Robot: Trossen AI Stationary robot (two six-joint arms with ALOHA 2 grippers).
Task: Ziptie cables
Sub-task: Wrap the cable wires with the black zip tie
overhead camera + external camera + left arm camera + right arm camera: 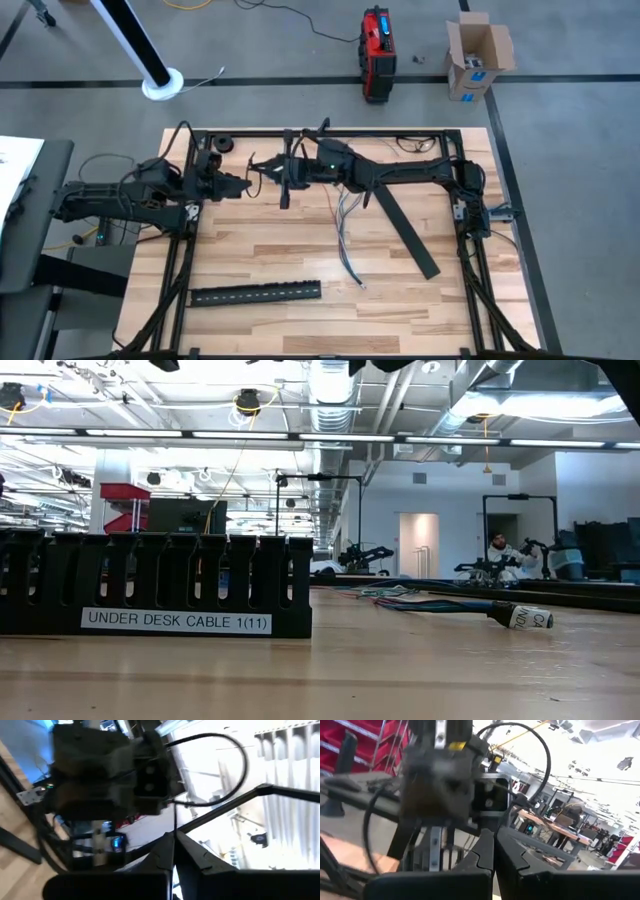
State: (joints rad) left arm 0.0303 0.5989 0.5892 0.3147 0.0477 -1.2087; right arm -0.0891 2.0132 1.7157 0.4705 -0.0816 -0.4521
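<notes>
On the left, the left end effector [248, 181] hangs raised over the far part of the wooden tabletop [260, 250], reaching toward the middle; its wrist view shows the two dark fingers [165, 855] pressed together, with a thin black zip tie running up from between them. Just beside it, almost tip to tip, the right end effector [272, 172] faces it, its fingers [487, 850] likewise closed on the looped black zip tie. Right of the meeting point, the cables [347, 232] trail loose from below the right arm toward the near edge, ending near a black slotted strip [256, 293]; a second strip [405, 228] lies diagonally beside them. The risk, judged from here: two end effectors this close could collide, and the unbundled cables could snag and drag if the right arm swings across them.
</notes>
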